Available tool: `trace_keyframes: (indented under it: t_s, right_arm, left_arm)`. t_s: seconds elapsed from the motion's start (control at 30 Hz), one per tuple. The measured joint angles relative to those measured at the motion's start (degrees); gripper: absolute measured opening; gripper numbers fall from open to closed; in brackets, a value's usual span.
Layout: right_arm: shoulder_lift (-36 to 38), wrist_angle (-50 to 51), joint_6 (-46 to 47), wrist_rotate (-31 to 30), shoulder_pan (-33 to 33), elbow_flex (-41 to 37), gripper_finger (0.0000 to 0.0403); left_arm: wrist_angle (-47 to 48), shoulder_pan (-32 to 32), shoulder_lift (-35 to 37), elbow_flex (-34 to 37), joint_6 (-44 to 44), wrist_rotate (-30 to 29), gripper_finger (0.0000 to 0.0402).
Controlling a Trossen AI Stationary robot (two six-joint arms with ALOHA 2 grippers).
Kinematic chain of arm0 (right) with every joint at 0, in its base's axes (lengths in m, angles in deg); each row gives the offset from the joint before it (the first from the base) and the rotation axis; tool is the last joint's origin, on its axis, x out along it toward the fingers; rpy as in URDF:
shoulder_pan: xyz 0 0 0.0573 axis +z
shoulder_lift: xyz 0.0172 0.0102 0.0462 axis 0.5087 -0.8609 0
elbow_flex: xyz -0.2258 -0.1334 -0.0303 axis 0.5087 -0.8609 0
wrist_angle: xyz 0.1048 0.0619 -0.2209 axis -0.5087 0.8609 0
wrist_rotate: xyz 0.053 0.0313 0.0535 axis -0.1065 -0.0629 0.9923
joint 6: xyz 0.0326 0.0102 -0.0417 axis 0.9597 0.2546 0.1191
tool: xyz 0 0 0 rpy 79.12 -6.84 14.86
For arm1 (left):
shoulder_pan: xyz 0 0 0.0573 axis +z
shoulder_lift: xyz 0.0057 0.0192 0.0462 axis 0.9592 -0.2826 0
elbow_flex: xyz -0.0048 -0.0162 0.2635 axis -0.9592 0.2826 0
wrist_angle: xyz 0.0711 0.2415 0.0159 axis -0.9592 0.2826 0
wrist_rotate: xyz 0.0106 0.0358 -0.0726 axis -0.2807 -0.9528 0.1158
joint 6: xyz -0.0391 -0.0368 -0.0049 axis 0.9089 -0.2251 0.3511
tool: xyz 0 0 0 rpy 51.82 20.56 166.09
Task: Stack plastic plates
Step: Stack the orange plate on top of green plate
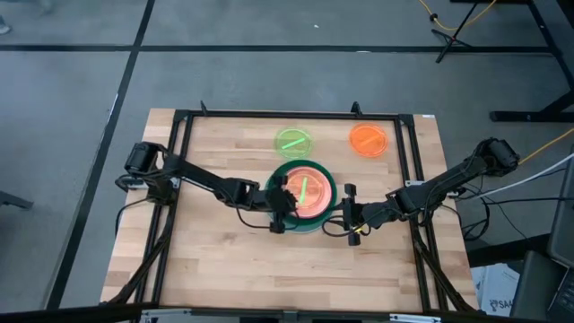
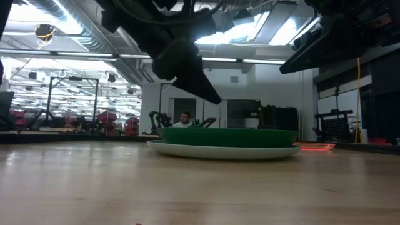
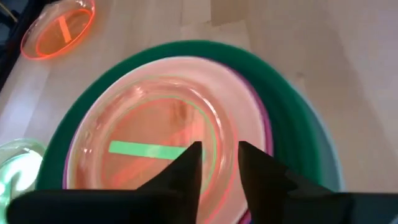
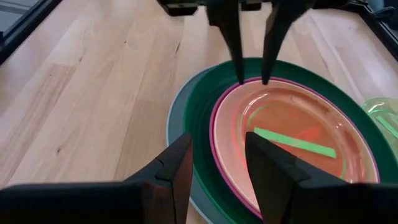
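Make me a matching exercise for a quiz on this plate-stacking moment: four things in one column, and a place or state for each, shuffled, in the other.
Things:
1. orange plate
2. lone lime green plate
3. dark green plate
4. left gripper

Places or states:
A. large plate near the bottom of the stack
B. alone near the table's far right corner
C. fingers slightly open, tips above the stack
D. alone just behind the stack

Pairs: 1-B, 2-D, 3-A, 4-C
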Motion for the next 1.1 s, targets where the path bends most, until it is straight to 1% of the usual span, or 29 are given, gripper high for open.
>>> trace_keyframes:
  t_s: [0.07, 0.17, 0.23, 0.33, 0.43, 0.6, 0.77, 0.87, 1.0, 1.1]
  right_arm:
    - [0.0, 0.08, 0.0, 0.02, 0.0, 0.0, 0.0138]
    - [0.0, 0.35, -0.02, 0.01, 0.01, 0.0, 0.0138]
    - [0.02, 0.62, -0.02, -0.02, 0.0, 0.03, 0.0138]
    - [0.13, 1.76, -0.02, -2.45, 0.02, 0.0, 0.0138]
    - [0.33, 3.97, 1.17, -5.37, 0.0, 0.01, 0.0138]
    - [1.3, 8.27, 3.37, -6.27, -1.91, 0.07, 0.0138]
    - [2.2, 15.39, 6.02, -8.49, -8.06, 0.11, 0.0138]
    - [2.29, 19.37, 6.89, -8.55, -13.6, 0.02, 0.0138]
    - [2.29, 22.96, 7.02, -8.33, -21.49, 0.02, 0.0138]
    - [2.29, 23.47, 7.04, -8.09, -27.55, 0.02, 0.0138]
  left_arm:
    - [1.27, -0.73, 1.36, 0.0, 0.16, -0.42, 0.0111]
    - [1.29, -1.9, 3.1, 0.17, 0.47, -0.53, 0.0118]
    - [0.27, -3.05, 3.73, 0.46, 1.23, 0.88, 0.0119]
    - [-1.7, -5.53, 5.27, 2.21, 1.5, 1.96, 0.0119]
    - [-11.2, -7.51, 5.76, 6.05, 2.24, 2.08, 0.0119]
    - [-30.98, -10.42, 6.07, 14.79, 5.3, 3.12, 0.0119]
    - [-48.08, -12.97, 5.96, 23.19, 7.52, 2.58, 0.0119]
    - [-56.09, -14.45, 5.96, 26.8, 7.44, 0.12, 0.0119]
    - [-59.27, -14.83, 5.96, 28.41, 7.21, -3.84, 0.0119]
    - [-59.16, -14.78, 5.96, 28.4, 7.25, -4.66, 0.0119]
